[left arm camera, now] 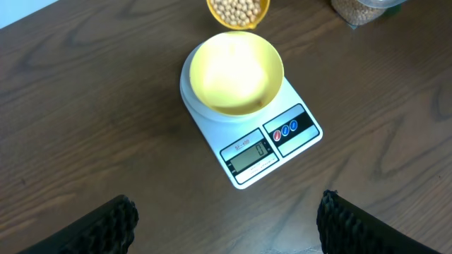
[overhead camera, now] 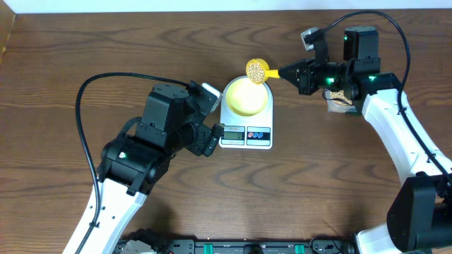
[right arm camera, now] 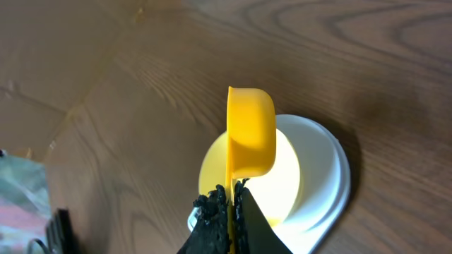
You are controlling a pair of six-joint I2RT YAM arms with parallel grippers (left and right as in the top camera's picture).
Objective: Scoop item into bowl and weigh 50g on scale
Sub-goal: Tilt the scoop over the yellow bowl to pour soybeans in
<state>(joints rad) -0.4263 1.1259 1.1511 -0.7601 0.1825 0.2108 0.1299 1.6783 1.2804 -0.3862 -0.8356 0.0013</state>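
The pale yellow bowl point(overhead camera: 246, 96) sits on the white scale point(overhead camera: 246, 134), and no beans show in it. My right gripper point(overhead camera: 288, 72) is shut on the handle of a bright yellow scoop point(overhead camera: 256, 70) full of beige beans point(left arm camera: 239, 9), held at the bowl's far rim. In the right wrist view the scoop point(right arm camera: 250, 131) hangs over the bowl point(right arm camera: 286, 173), its handle between the jaws point(right arm camera: 232, 197). My left gripper point(left arm camera: 224, 219) is open and empty, hovering at the left of the scale point(left arm camera: 268, 149). The bowl point(left arm camera: 234, 73) is in full view there.
A clear tub with beans point(overhead camera: 340, 98) stands behind the right arm, to the right of the scale; its edge shows in the left wrist view point(left arm camera: 364, 8). The left arm point(overhead camera: 152, 141) lies left of the scale. A pale surface edges the table's far side.
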